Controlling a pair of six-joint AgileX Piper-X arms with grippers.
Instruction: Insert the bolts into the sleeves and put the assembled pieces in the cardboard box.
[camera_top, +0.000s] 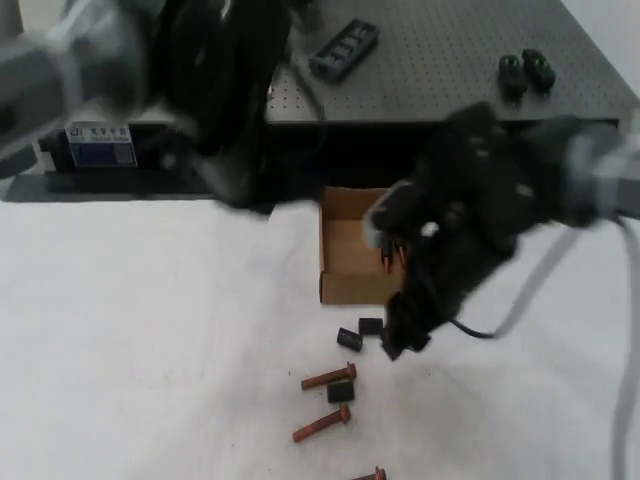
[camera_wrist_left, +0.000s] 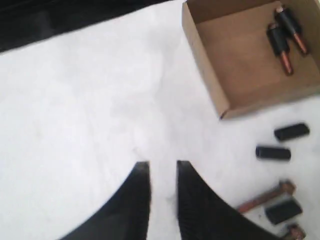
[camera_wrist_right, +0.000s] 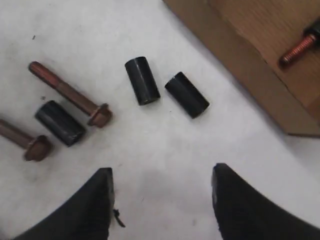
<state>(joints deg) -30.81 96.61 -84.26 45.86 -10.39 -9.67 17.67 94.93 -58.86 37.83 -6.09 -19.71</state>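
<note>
Bolts (camera_wrist_right: 70, 95) and black sleeves (camera_wrist_right: 142, 80) lie loose on the white bench (camera_wrist_right: 150, 145), just beside the cardboard box (camera_wrist_left: 205, 55). Two joined pieces (camera_wrist_left: 277, 42) lie inside the box. Right jaws are spread wide above the loose sleeves and are empty. Left jaws are a little apart over the bench, empty too.

Blur smears the left arm (camera_top: 200, 90) and right arm (camera_top: 480, 200) above the bench (camera_top: 150, 330).
High view: the right arm hides the cardboard box (camera_top: 345, 288) on its right side at centre frame; a bolt (camera_top: 370, 474) is cut off at the bottom edge.
</note>
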